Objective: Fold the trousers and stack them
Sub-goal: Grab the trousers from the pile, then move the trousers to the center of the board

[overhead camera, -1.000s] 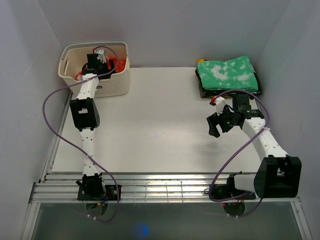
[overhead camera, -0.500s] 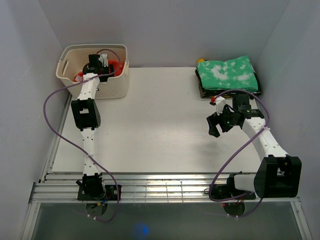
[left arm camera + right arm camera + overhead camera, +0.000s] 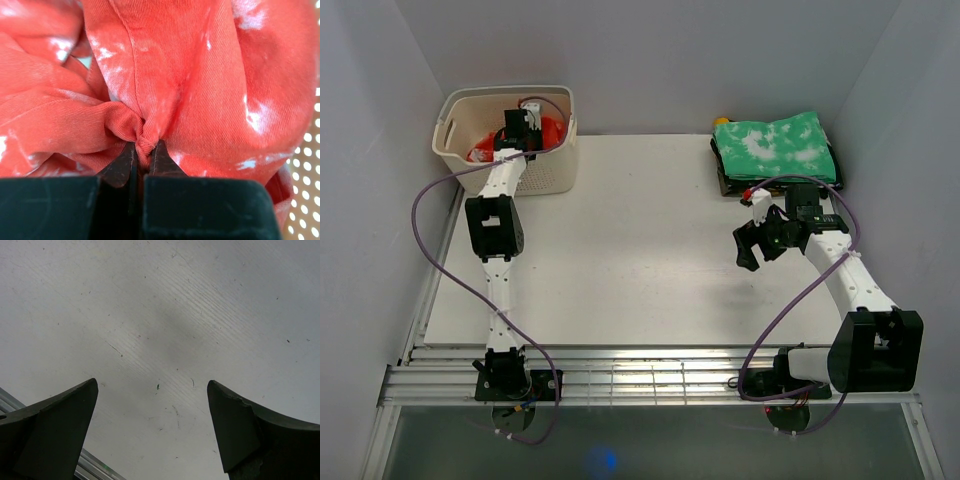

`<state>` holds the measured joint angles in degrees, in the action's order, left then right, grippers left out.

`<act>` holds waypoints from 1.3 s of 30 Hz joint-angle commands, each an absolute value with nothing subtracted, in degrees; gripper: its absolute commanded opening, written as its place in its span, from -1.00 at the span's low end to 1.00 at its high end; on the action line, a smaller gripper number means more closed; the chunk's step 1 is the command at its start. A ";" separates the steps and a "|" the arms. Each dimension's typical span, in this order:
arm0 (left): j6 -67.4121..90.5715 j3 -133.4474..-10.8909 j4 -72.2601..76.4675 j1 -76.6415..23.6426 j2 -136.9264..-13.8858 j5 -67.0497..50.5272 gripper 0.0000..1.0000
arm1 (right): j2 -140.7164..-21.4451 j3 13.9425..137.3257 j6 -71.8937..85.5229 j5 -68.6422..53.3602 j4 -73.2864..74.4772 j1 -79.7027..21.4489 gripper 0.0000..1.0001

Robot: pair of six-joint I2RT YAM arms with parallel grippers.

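Step in hand, by our reading: fetching the next pair from the basket (image 3: 452, 108) at the far left of the table (image 3: 620, 230).

Left arm reaches long and forward, wrist dipped over the rim. The left gripper (image 3: 144, 150) is pinched tight on a bunched fold of the red trousers (image 3: 200, 85), which lie crumpled inside the basket.

Next move, we judge: open the left gripper and leave the pair in the basket. A single pinch point may drag the cloth up as a lump.

Right arm is bent at the elbow. The right gripper (image 3: 151, 385) hangs above the table, jaws spread wide, holding nothing.

Folded green stack (image 3: 775, 148) sits at the far right.
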<state>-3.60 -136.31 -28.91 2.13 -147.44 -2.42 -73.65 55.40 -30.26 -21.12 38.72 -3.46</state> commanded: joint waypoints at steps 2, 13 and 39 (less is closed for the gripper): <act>-3.60 -131.33 -8.20 3.08 -134.22 3.25 -1.00 | -71.55 57.74 -29.44 -21.88 39.02 -3.60 0.91; -9.31 -135.08 18.26 4.31 -123.58 3.42 -1.00 | -66.01 55.73 -28.48 -22.85 37.97 -3.60 0.91; 23.55 -88.53 22.07 3.52 -68.12 -44.88 -1.00 | -56.87 53.26 -22.76 -28.56 36.83 -3.69 0.88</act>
<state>16.80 -96.57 25.96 4.01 -63.96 -36.49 -57.80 52.58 -23.75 -27.27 37.52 -3.51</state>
